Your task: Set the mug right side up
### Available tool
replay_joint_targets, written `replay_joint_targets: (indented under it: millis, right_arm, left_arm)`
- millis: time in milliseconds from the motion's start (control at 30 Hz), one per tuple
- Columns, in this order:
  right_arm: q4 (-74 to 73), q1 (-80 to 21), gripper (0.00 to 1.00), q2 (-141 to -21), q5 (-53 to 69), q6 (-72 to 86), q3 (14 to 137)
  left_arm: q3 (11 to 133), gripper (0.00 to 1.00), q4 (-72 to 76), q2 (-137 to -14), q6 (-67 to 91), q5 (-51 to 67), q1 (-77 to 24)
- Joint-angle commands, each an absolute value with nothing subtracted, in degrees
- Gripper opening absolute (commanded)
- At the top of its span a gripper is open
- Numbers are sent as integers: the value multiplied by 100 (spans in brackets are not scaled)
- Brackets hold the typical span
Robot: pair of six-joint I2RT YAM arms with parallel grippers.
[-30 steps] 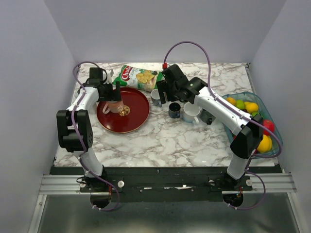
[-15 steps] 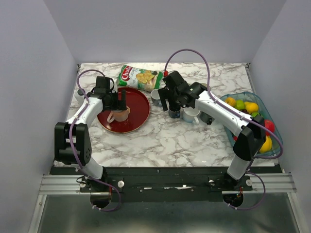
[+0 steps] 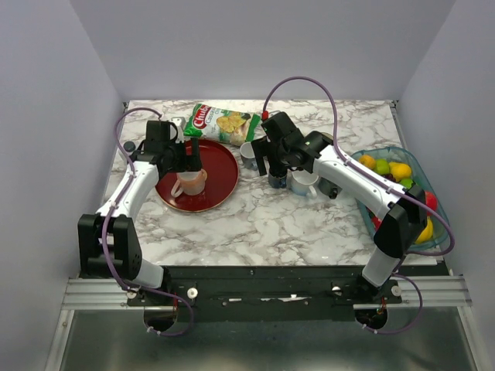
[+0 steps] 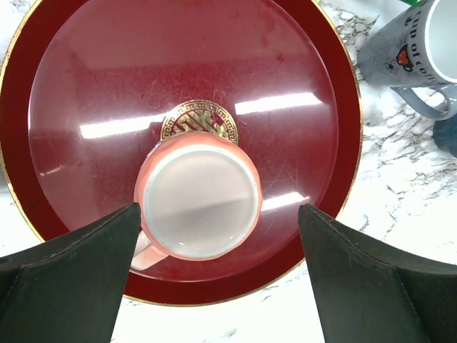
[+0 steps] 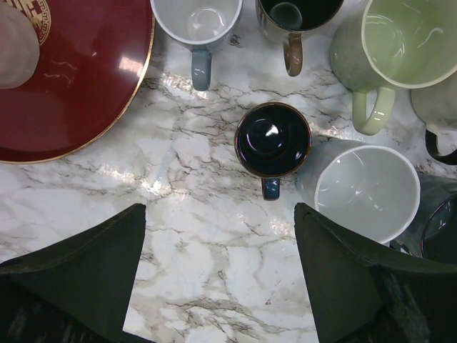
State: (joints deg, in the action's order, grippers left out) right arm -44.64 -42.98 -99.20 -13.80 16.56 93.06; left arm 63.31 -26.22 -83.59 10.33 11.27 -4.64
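Observation:
A pink mug with a white base stands upside down, mouth down, on the red plate. In the left wrist view I look straight down onto the base of the mug, which sits just near of the plate's gold centre mark, handle to the lower left. My left gripper hangs above the mug, open, fingers clear of both its sides. My right gripper is open and empty above the marble, just near of a dark blue mug.
Near the right gripper stand a grey mug, a white mug, a pale green mug and a brown-handled dark mug. A chips bag lies at the back. A fruit basket sits at the right edge.
The left gripper rose, open, above the pink mug, which shifted from the plate's left side toward its middle. The right gripper shifted slightly nearer over the dark blue mug.

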Motion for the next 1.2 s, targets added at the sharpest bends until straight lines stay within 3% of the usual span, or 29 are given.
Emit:
replay_joint_targets:
  millis: [0, 367, 633, 700, 833, 1033, 1167]
  right_arm:
    - [-4377, -4263, 91, -9747, -1318, 1635, 9246]
    - [-4403, -4263, 91, -9800, -1169, 1573, 9246]
    - [-4377, -4271, 91, -9791, -1125, 1617, 9185]
    - [-4368, -4263, 91, -9774, -1116, 1635, 9158]
    - [-4333, -4271, 91, -9730, -1134, 1661, 9105]
    - [-4333, -4263, 90, -9712, -1222, 1652, 9088]
    - [-4315, -4263, 89, -9712, -1231, 1644, 9070]
  left_arm:
    - [6126, 99, -2715, -8148, 731, 1353, -492]
    - [5187, 99, -2207, -7620, 291, 896, -510]
    - [5352, 98, -2285, -8279, 123, 1064, -510]
    - [5405, 94, -2329, -8402, 184, 1063, -510]
    - [5397, 71, -2285, -8341, 272, 1020, -536]
    - [5159, 52, -2074, -8051, 343, 589, -580]
    - [5212, 49, -2109, -8200, 413, 466, -615]
